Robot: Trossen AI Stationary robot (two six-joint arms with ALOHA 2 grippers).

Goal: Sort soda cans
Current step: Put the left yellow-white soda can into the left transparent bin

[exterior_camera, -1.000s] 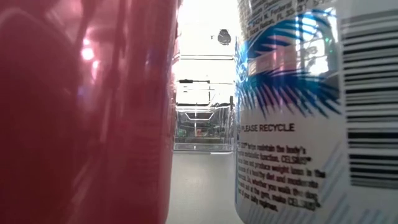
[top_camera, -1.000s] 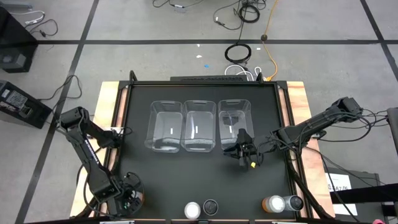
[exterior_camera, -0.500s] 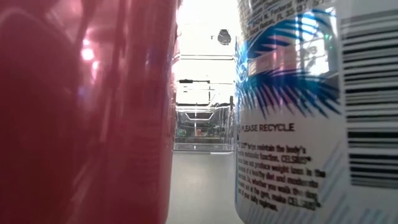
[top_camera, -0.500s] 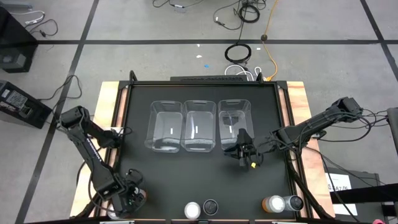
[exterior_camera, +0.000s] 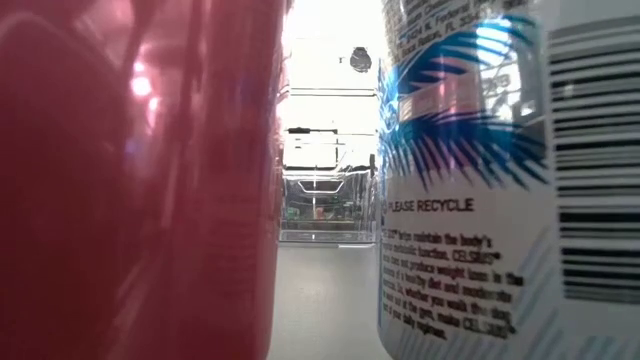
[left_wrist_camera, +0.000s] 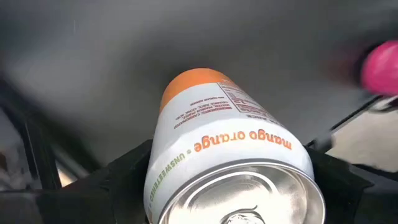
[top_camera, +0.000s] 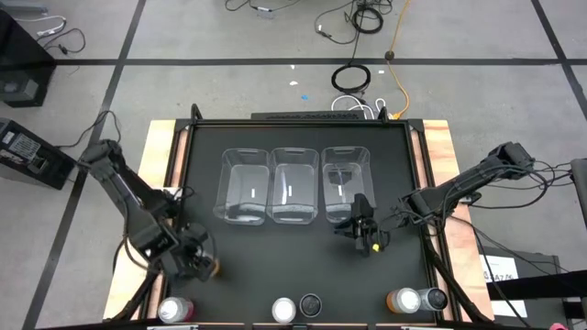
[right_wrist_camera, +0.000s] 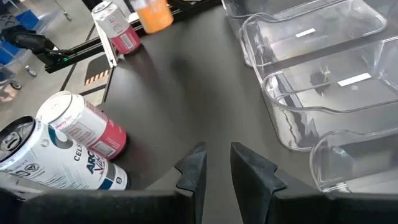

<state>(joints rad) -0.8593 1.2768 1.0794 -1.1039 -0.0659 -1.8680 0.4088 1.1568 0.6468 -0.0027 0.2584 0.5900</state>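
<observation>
From table height a red can and a white printed can fill the frame, tops and bases cut off, hiding all but a slit of the bins. The orange can is nearly covered from above by the left gripper; its silver end runs off the wrist view

Orange can: "mango orange"; blue-white can: "PLEASE RECYCLE".

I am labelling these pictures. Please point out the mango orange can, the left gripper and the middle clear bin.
mango orange can point(left_wrist_camera: 230, 146): left wrist view, on its white printed side.
left gripper point(top_camera: 194, 263): high view, midway between its fingertips.
middle clear bin point(top_camera: 295, 153): high view, on its far rim.
</observation>
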